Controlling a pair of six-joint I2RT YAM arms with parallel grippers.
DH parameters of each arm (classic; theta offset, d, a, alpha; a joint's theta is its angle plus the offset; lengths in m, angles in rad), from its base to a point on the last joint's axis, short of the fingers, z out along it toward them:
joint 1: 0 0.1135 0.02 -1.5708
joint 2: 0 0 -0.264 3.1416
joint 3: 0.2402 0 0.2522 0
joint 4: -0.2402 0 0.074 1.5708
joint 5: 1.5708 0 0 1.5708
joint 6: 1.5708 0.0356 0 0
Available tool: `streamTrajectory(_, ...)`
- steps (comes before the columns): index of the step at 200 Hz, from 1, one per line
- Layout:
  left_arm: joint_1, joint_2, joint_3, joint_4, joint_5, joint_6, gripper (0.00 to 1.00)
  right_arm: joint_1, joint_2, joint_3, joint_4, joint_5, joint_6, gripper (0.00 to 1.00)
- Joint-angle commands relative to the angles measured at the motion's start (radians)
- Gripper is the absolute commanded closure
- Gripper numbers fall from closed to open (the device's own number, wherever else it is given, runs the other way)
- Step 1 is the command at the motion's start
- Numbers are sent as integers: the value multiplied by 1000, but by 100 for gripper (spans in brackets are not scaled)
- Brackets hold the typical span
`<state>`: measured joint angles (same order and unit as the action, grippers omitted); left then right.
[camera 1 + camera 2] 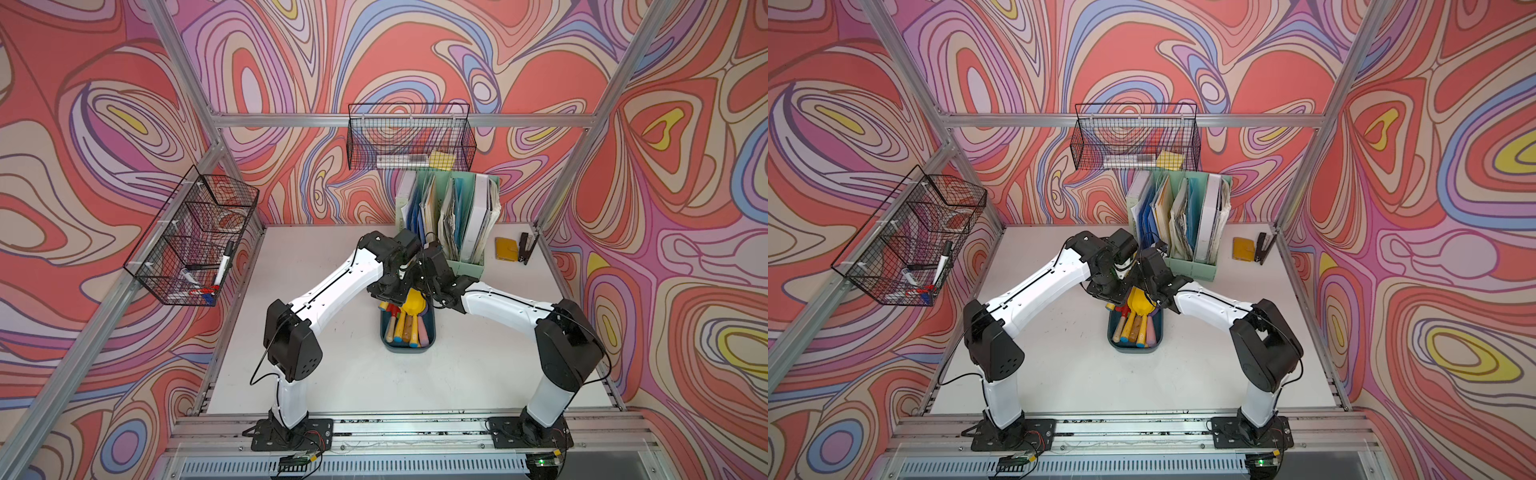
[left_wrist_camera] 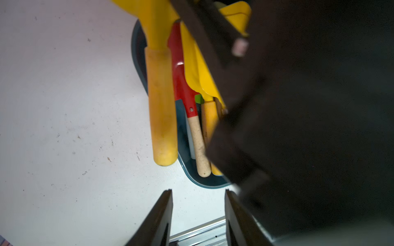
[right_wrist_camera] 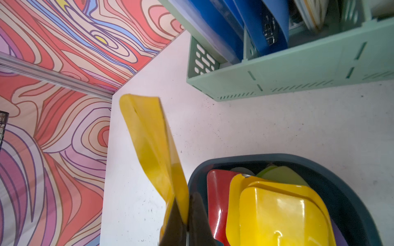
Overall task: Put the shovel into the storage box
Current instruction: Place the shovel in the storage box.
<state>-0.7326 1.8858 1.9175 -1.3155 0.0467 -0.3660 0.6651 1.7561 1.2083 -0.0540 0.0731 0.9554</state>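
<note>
The storage box (image 1: 409,350) is a shallow teal bin in mid-table holding several toy shovels, among them a red one (image 2: 181,81). Both arms meet over its far end. My right gripper (image 3: 187,204) is shut on the blade of a yellow shovel (image 3: 152,144), pinching it edge-on just outside the box's rim (image 3: 277,157). That shovel's yellow handle (image 2: 162,106) hangs along the box's rim (image 2: 138,53); I cannot tell whether they touch. My left gripper (image 2: 198,191) is open above bare table beyond the box's end, with nothing between its fingers (image 2: 168,199).
A mint-green file organiser (image 1: 467,266) stuffed with folders stands just behind the arms. A yellow pad (image 1: 507,248) and a stapler (image 1: 527,247) lie at the back right. Black wire baskets hang on the back wall (image 1: 409,137) and the left wall (image 1: 195,237).
</note>
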Motion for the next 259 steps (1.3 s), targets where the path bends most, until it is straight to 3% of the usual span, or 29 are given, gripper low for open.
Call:
streamTrajectory(1,7,-29,-8,34,6,58,55,12,-37,-25,64,-30,-19,100)
streamTrajectory(72,84,-90,-15,89,5,135,56,10,-93,-37,-22,-103,-138,100)
streamTrajectory(136,125,-245,-183,195,69,181,56,-2,-83,-11,-144,-204,-245,100)
streamTrajectory(197,156,-357,-329,317,135,202,56,-2,-54,-35,-149,-205,-235,100)
streamTrajectory(259,170,-381,-369,328,170,214,56,-2,-13,-75,-123,-188,-188,100)
